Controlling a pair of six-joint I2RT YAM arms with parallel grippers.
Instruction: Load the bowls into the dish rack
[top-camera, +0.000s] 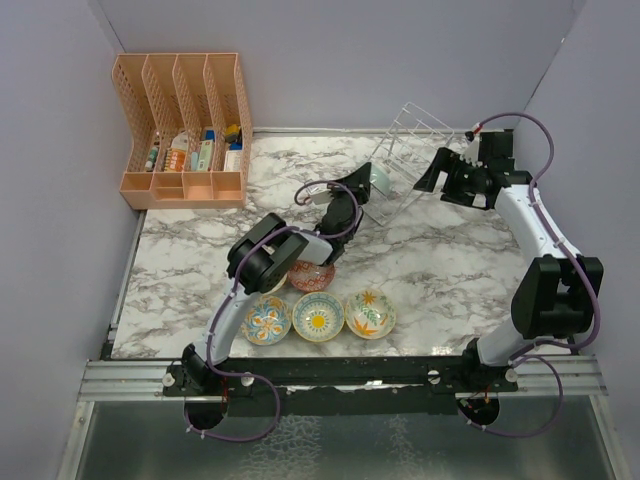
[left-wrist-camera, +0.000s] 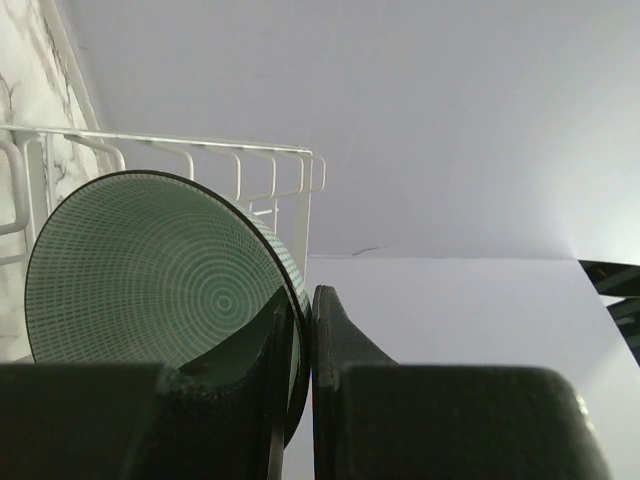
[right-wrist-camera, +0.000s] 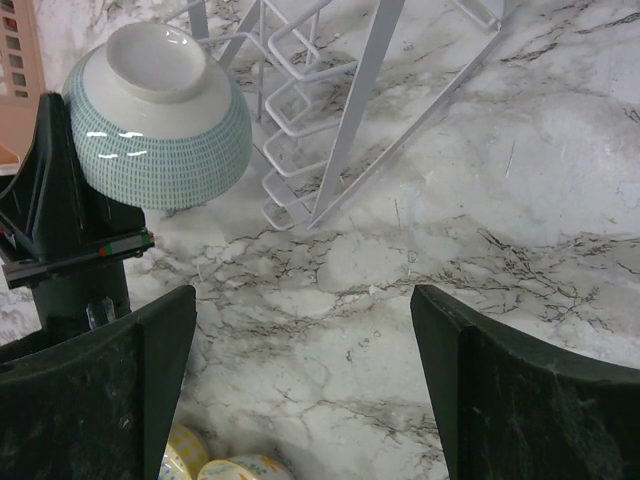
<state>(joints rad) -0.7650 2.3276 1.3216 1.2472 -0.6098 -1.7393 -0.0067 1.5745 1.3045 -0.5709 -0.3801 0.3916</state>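
Note:
My left gripper is shut on the rim of the pale teal bowl, held on edge at the near end of the white wire dish rack. The bowl also shows in the right wrist view, foot up, beside the rack's prongs. My right gripper is open and empty above bare marble, right of the rack. A red-patterned bowl, a blue-orange bowl, a yellow bowl and a floral cream bowl sit near the front edge.
An orange plastic slotted organizer with small items stands at the back left. Purple walls close the table at the back and sides. My left arm stretches over the red-patterned bowl.

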